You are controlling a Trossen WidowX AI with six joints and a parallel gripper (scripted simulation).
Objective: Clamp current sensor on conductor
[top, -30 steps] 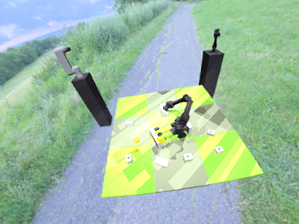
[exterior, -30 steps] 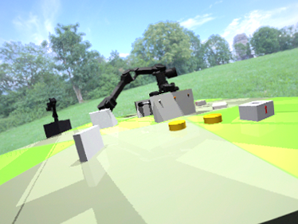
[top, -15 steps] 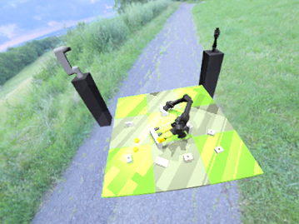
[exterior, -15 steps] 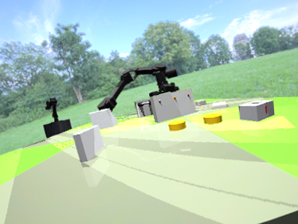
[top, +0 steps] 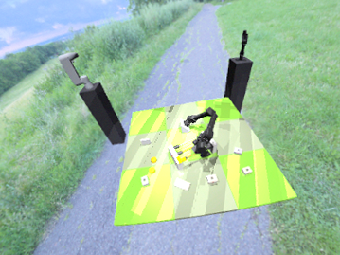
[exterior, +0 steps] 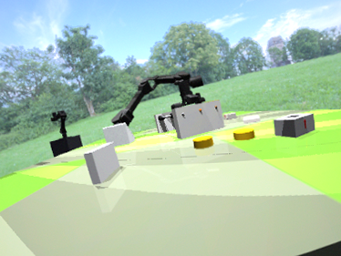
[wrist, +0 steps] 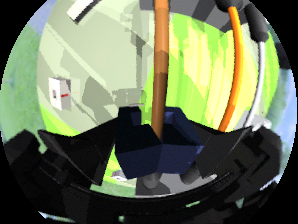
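1. Fingers wide apart, yet bearing on the dark blue sensor (wrist: 159, 150) from both sides: I have hold of it.
2. Between my tips the sensor lies at the brown conductor (wrist: 160, 75), which runs up and away through its middle; the orange conductor (wrist: 238, 65) and white conductor (wrist: 261, 75) stand apart, to the right in the wrist view.
3. My squeeze should cross the brown line, pressing the halves together around it.
4. Whether the latch has caught, where the arrow points, or whether brown is LOAD, I cannot tell.
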